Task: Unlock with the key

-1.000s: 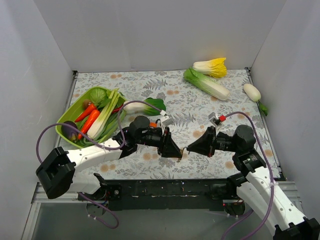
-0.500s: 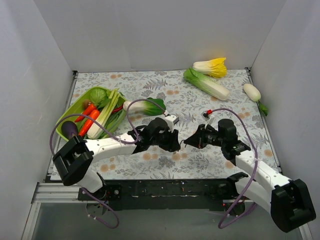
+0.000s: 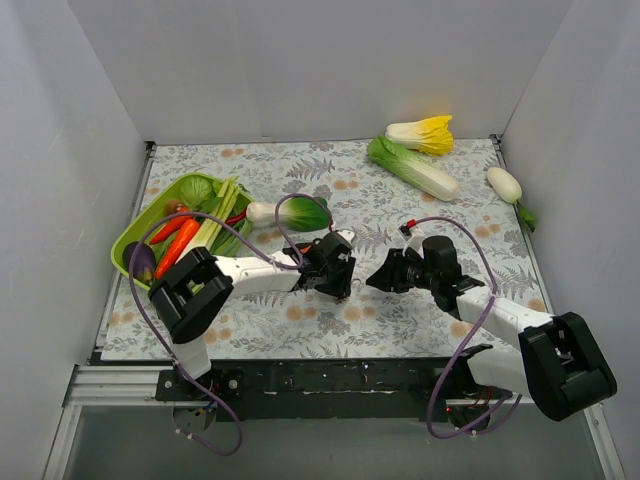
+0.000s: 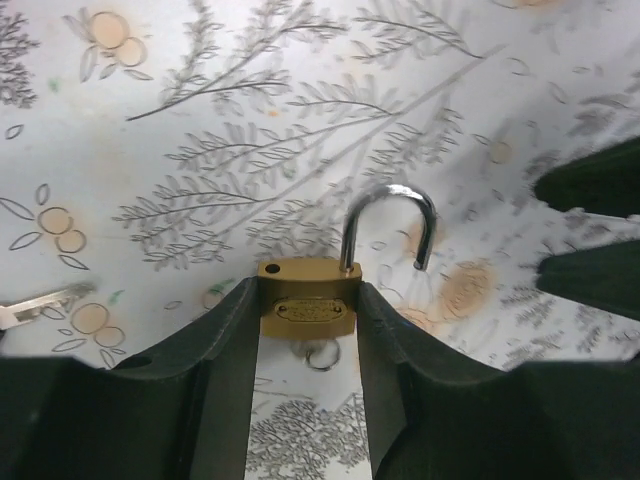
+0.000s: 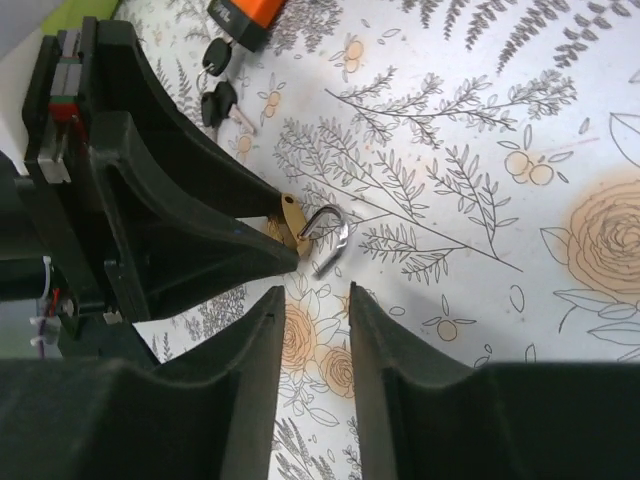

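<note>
Padlock [image 4: 310,303] is clamped by its brass body between the left gripper [image 4: 308,322] fingers, with the shackle [image 4: 349,240] pointing out ahead of the fingertips. The shackle is swung open and its free leg hangs clear of the body.

My read is that the unlock itself looks done and this is the wrap-up. I see a small silver key in the lock, its head showing at the keyway end, which faces back toward the left gripper.

The other keys [image 5: 218,85] lie on the table [image 5: 480,130] beside an orange tag [image 5: 250,12]. They sit off to the side of the left gripper, well apart from the lock and not held.

- **Left gripper:** clenched on the padlock, pads flat on both sides of the body.
- **Right gripper [image 5: 315,295]:** nose-to-nose with the left, just short of the shackle and not touching it. Its jaws are parted only narrowly, with nothing between them, so it's empty.

Next is probably to back the right arm off straight, staying clear of the free shackle leg. The left then sets the lock down without knocking the shackle shut.
</note>
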You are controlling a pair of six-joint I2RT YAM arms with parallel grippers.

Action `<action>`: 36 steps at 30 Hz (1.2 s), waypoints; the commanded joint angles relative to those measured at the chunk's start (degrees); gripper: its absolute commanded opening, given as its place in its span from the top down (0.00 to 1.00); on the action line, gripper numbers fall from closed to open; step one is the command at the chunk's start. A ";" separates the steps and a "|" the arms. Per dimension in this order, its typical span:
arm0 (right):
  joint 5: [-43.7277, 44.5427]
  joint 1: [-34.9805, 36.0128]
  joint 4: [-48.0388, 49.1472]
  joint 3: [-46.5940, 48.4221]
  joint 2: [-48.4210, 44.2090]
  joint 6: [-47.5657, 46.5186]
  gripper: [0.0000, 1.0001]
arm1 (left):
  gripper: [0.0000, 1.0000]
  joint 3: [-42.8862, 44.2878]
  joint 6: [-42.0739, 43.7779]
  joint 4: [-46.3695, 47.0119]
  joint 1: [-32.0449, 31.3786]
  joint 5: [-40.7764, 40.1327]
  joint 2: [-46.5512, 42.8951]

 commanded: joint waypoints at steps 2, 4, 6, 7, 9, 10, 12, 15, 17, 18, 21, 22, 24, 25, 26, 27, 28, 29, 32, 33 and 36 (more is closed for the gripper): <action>4.52 0.12 -0.36 1.91 0.41 -0.57 0.53 | 1.00 5.87 1.93 -6.48 3.71 -3.38 3.05; 6.54 0.03 -1.59 1.56 -1.51 -0.39 0.49 | 1.00 7.63 2.90 -8.77 4.77 -3.46 4.73; 8.04 0.12 -4.22 1.21 -3.01 -0.56 0.46 | 1.00 10.00 4.04 -10.00 5.74 -3.81 6.83; 9.61 0.12 -5.28 0.94 -4.76 -0.65 0.46 | 1.00 10.71 4.14 -10.88 6.00 -4.08 7.45; 10.94 0.12 -7.38 0.41 -6.53 -0.74 0.45 | 1.00 12.64 4.40 -11.94 6.44 -5.82 9.47; 12.08 0.12 -8.00 -0.11 -8.36 -0.74 0.44 | 1.00 13.43 4.49 -13.34 6.53 -6.79 10.27; 12.87 0.12 -10.02 -0.64 -10.31 -0.74 0.44 | 1.00 15.71 4.58 -15.01 6.62 -8.73 11.59; 14.63 0.12 -12.04 -1.35 -14.17 -0.65 0.43 | 0.96 17.65 4.23 -15.37 6.62 -10.67 13.52; 15.60 0.12 -13.37 -1.26 -16.64 -0.83 0.42 | 0.91 18.45 4.14 -15.37 6.62 -10.41 14.58; 15.95 0.12 -13.98 -1.17 -17.34 -1.00 0.42 | 0.81 18.80 4.05 -15.46 6.62 -10.41 14.84; 17.09 0.12 -16.09 -0.29 -19.36 -1.53 0.41 | 0.56 19.50 3.79 -15.90 6.62 -10.85 15.28; 17.71 0.12 -17.92 -0.12 -20.15 -1.70 0.41 | 0.47 19.59 3.61 -15.81 6.62 -11.11 15.20; 18.15 0.12 -18.56 0.41 -21.03 -1.97 0.41 | 0.34 19.59 2.91 -15.64 6.54 -12.34 14.32; 18.33 0.12 -18.65 0.59 -22.00 -1.88 0.41 | 0.18 19.50 2.65 -15.37 6.62 -13.04 13.88; 18.42 0.12 -18.91 0.76 -22.44 -1.79 0.41 | 0.02 19.16 2.38 -14.94 6.45 -14.44 12.57; 18.50 0.12 -19.08 1.20 -22.71 -1.79 0.41 | 0.02 18.89 2.03 -13.89 6.53 -15.15 11.78; 18.50 0.03 -19.35 1.72 -23.23 -1.79 0.41 | 0.02 18.45 1.85 -13.18 6.45 -16.11 10.90; 18.59 0.12 -20.13 2.25 -23.50 -1.79 0.41 | 0.02 17.23 1.76 -12.22 6.27 -16.90 9.58; 19.82 0.12 -21.80 4.62 -24.73 -2.93 0.41 | 0.02 12.76 2.11 -6.60 6.01 -18.84 3.44; 21.13 0.12 -22.16 5.33 -24.99 -3.98 0.41 | 0.02 11.43 2.20 -3.01 6.01 -19.45 -0.67; 24.03 0.12 -24.79 8.49 -26.40 -5.74 0.40 | 0.02 5.47 2.90 4.63 6.09 -20.51 -7.45</action>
